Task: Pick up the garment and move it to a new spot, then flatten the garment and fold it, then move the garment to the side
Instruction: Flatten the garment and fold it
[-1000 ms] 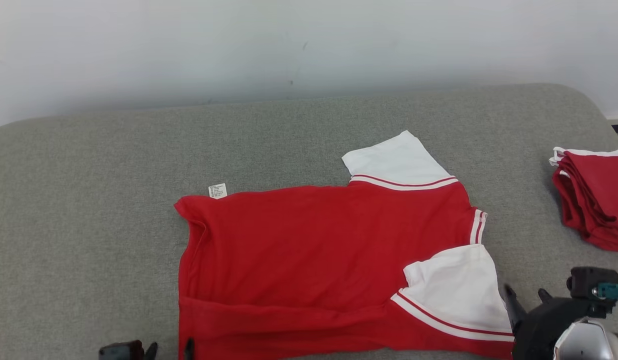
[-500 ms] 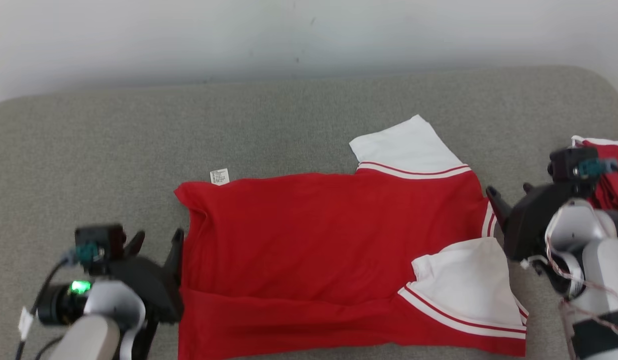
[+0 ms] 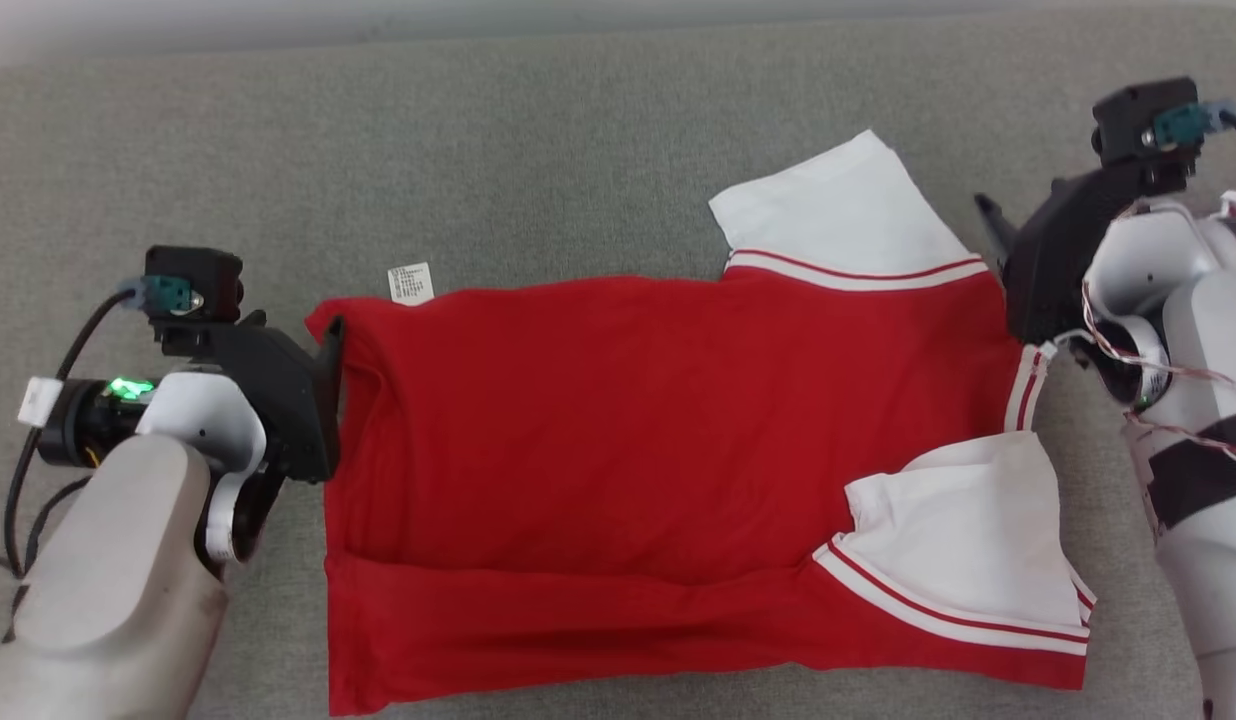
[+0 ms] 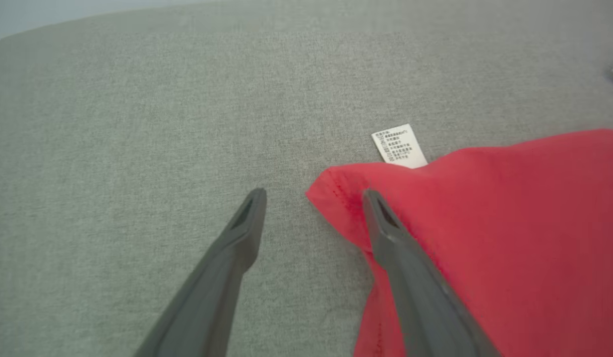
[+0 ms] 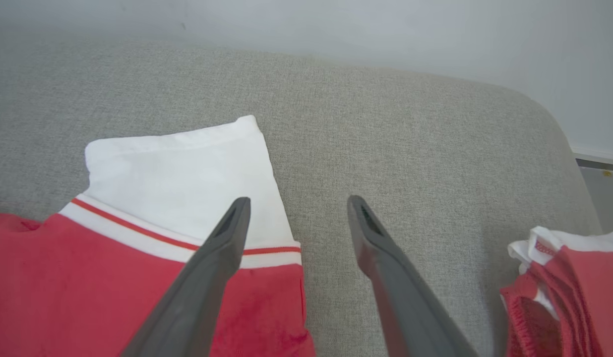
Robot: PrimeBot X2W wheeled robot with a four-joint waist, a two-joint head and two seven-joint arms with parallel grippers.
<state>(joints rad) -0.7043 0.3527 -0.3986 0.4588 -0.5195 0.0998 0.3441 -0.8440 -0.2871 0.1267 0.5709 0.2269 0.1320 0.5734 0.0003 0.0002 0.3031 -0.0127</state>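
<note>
The garment (image 3: 628, 450) is a red shirt with white sleeves, spread on the grey padded surface (image 3: 538, 130) with its near edge folded over. My left gripper (image 3: 296, 335) is open at the shirt's far left corner. In the left wrist view the left gripper (image 4: 314, 196) straddles that corner of the garment (image 4: 485, 238), with one finger over red cloth and the other over grey. My right gripper (image 3: 998, 225) is open beside the far white sleeve. In the right wrist view the right gripper (image 5: 299, 202) has one finger over the sleeve (image 5: 187, 173) and the other over bare surface.
A white care label (image 3: 410, 283) pokes out at the shirt's far left corner. A pile of other red and white clothes (image 5: 559, 287) lies to the right, near the surface's rounded end (image 5: 549, 129). A pale wall (image 5: 336, 25) stands behind.
The head camera has tilted down. Both arms have risen from the view's bottom edge to the shirt's far corners, the left at the hem corner and the right at the sleeve. The shirt lies unchanged.
</note>
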